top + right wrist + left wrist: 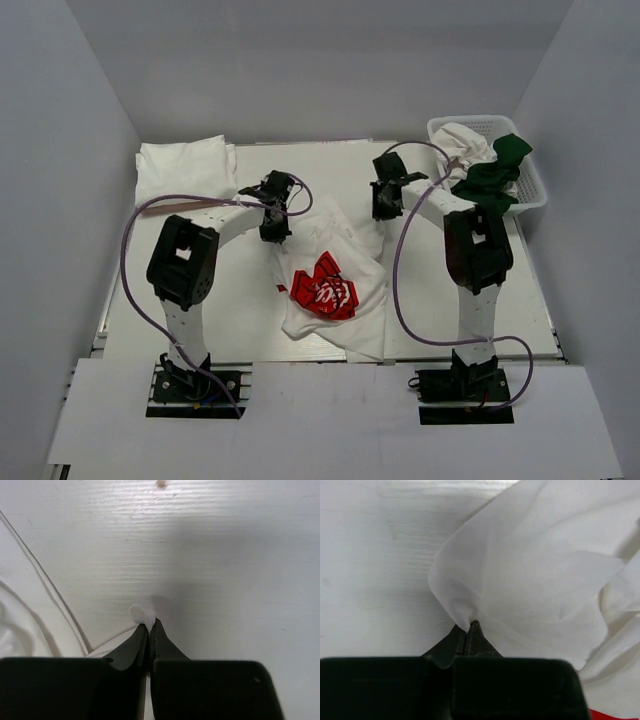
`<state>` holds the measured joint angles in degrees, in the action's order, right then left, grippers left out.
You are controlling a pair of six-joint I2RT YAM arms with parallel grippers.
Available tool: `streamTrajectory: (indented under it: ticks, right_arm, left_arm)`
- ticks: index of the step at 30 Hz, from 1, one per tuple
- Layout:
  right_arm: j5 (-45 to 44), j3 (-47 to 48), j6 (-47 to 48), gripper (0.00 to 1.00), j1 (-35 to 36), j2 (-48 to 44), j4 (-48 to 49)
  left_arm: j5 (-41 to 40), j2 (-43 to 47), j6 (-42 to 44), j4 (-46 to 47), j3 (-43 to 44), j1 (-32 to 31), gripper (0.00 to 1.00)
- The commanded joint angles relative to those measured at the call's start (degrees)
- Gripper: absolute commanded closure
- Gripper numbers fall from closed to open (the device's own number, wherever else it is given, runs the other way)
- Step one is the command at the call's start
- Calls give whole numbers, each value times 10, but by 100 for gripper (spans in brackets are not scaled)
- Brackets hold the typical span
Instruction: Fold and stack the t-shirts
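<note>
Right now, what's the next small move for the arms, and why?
Probably lift both a little and draw them apart. The left gripper and right gripper are each shut on white cloth of the shirt, the right on only a small tip. The shirt lies crumpled, so spreading should flatten it for folding.

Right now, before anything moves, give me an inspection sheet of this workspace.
Surface: white table, partly bare.
Job's things: printed t-shirt crumpled mid-table; folded white t-shirt far left; white t-shirt and dark green t-shirt in the basket.
Clutter: thin tan strip by the folded shirt, unidentifiable.
Grippers: left gripper, jaws shut on the printed t-shirt's cloth; right gripper, jaws shut on a nub of white cloth, seemingly the same shirt.
Cables: purple cables loop off both arms.
Surroundings: grey walls.
</note>
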<state>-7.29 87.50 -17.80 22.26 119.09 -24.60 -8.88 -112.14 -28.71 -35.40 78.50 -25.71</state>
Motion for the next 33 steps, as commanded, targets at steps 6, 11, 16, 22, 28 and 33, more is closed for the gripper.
streamTrajectory:
  ticks: [6,11,16,22,28,33]
  right_arm:
    - [-265,-29,7,100,-12,-241,65]
    - [-406,-51,49,100,-27,-355,112]
    - [-534,-75,137,100,-49,-422,240]
    - [-552,-74,288,100,-62,-503,390]
    - [-474,-33,302,100,-62,-585,392]
    - [-411,-1,300,100,-60,-632,357]
  left_arm:
    - [-196,216,-2,7,31,12,100]
    - [-307,352,-2,7,25,12,100]
    - [-408,443,12,19,19,12,100]
    - [-428,515,80,68,37,12,100]
    - [-275,603,130,141,43,7,100]
    - [-187,630,155,147,96,7,100]
